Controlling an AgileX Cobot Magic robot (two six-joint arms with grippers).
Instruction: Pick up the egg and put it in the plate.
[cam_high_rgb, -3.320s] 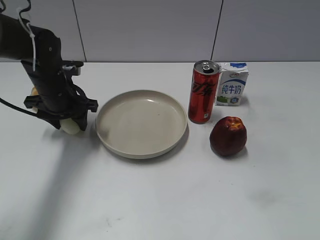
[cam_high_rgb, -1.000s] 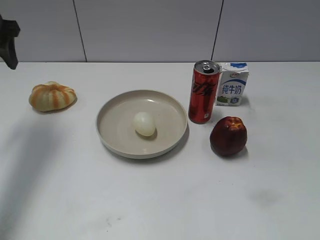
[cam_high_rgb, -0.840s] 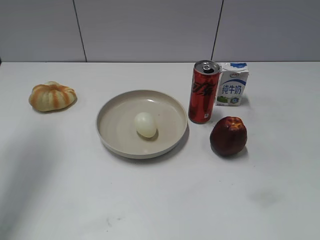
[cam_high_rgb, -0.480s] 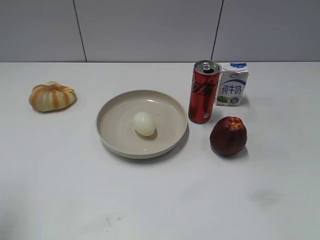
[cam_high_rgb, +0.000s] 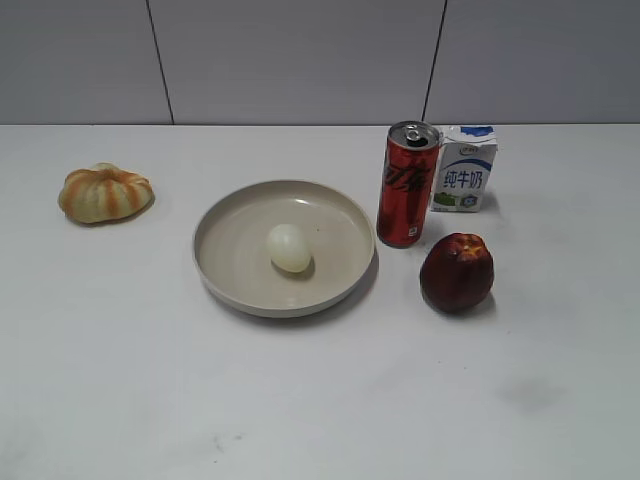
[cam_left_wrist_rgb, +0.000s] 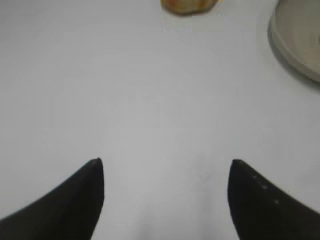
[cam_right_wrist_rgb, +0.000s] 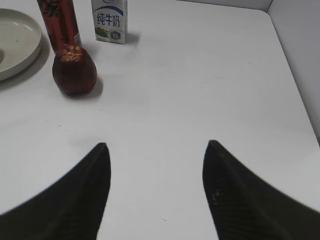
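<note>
Neither arm appears in the exterior view; each gripper shows only as two dark fingertips at the bottom of its own wrist view. The left gripper (cam_left_wrist_rgb: 165, 172) stands spread with nothing between its tips, over bare bench; the pumpkin-shaped thing (cam_left_wrist_rgb: 189, 5) and the plate (cam_left_wrist_rgb: 295, 45) are cut off by that view's top and right edges. The right gripper (cam_right_wrist_rgb: 156, 157) is likewise spread and empty, over open surface near the bench's right edge. In the exterior view the egg (cam_high_rgb: 288, 248) lies inside the plate (cam_high_rgb: 225, 270), near its centre, at mid-bench. The pumpkin-shaped thing (cam_high_rgb: 105, 193) sits well apart toward the left edge. A red can (cam_high_rgb: 407, 184) stands just beside the plate's right rim, a milk carton (cam_high_rgb: 464, 168) close behind it toward the back edge, and a dark red fruit (cam_high_rgb: 456, 272) in front. The front of the bench is open.
</note>
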